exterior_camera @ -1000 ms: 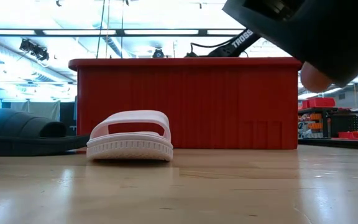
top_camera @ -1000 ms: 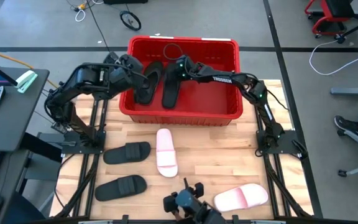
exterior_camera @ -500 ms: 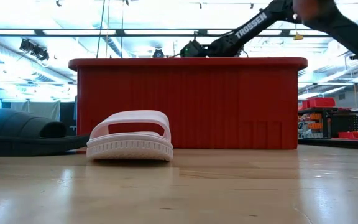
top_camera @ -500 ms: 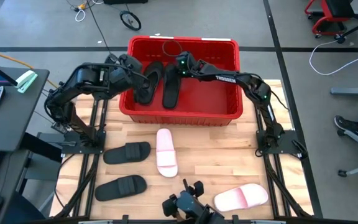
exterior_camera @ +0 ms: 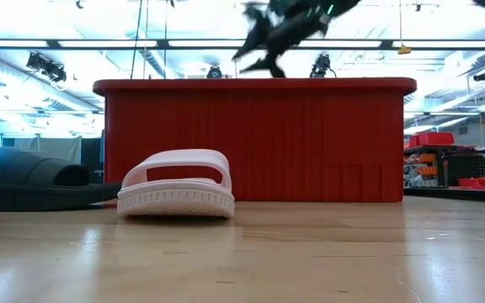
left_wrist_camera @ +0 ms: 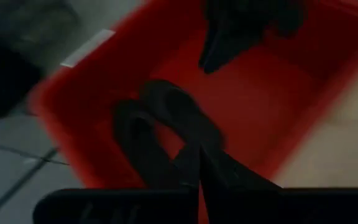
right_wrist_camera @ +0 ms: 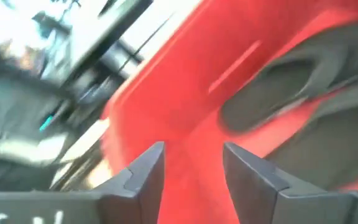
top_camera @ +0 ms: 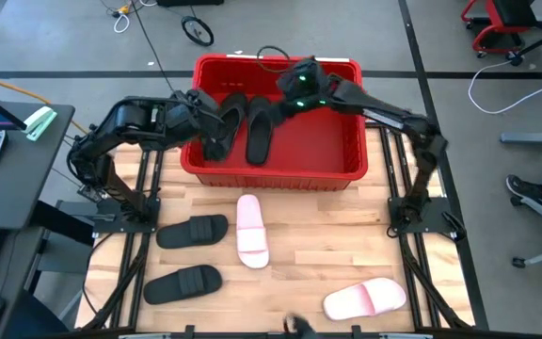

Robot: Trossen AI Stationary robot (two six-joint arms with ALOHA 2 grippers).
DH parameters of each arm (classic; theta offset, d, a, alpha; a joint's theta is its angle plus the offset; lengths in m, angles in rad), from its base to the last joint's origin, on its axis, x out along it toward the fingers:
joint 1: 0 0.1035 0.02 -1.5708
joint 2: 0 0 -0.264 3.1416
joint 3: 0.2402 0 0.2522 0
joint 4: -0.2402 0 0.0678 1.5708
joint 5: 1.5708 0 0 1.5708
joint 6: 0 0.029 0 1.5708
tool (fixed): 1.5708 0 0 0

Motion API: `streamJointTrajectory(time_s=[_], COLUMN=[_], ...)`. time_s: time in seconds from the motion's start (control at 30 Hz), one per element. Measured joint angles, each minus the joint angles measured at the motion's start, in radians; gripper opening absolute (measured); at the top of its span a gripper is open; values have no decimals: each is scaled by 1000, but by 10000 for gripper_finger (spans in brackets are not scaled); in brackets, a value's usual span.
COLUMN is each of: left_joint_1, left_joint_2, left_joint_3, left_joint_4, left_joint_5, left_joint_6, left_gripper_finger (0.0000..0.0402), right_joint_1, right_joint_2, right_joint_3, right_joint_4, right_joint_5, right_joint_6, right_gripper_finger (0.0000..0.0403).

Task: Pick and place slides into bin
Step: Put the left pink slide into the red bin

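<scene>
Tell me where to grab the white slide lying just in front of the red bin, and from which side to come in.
Grip the white slide by its wide strap, coming straight down from above. It lies sole-down, lengthwise toward the bin, and the strap arches clear of the footbed, so one finger could probably slip under it. The space beside it looks open, with the black slide lying apart on the left arm's side.

Bin (top_camera: 273, 171) upper centre of your desk (top_camera: 346, 235); two flip-flops (top_camera: 258, 132) inside, left half; four slides (top_camera: 252, 231) below bin.
</scene>
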Motion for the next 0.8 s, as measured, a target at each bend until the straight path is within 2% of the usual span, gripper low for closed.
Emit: streamJointTrajectory(time_s=[0.1,0.23,0.37,0.47,0.57,0.67,0.8], left_joint_1=[-23,-78,-157,-221,-285,-352,-394], left_joint_2=[0,0,2,15,47,103,195], left_joint_3=[0,0,0,-2,-3,-3,-3], left_joint_4=[0,0,2,3,0,1,4], left_joint_5=[97,125,168,264,318,336,401], left_joint_6=[11,-62,-121,-147,-204,-202,-205], left_gripper_finger=[22,27,19,10,10,28,78], right_joint_1=[79,231,404,525,643,760,907], right_joint_2=[-105,-205,-275,-297,-309,-310,-292], right_joint_3=[0,0,0,0,0,0,0], right_joint_4=[-186,-350,-423,-456,-468,-489,-502], right_joint_5=[6,151,297,349,399,467,527], right_joint_6=[-68,-73,-35,10,41,68,207], right_gripper_finger=[159,152,150,150,149,149,149])
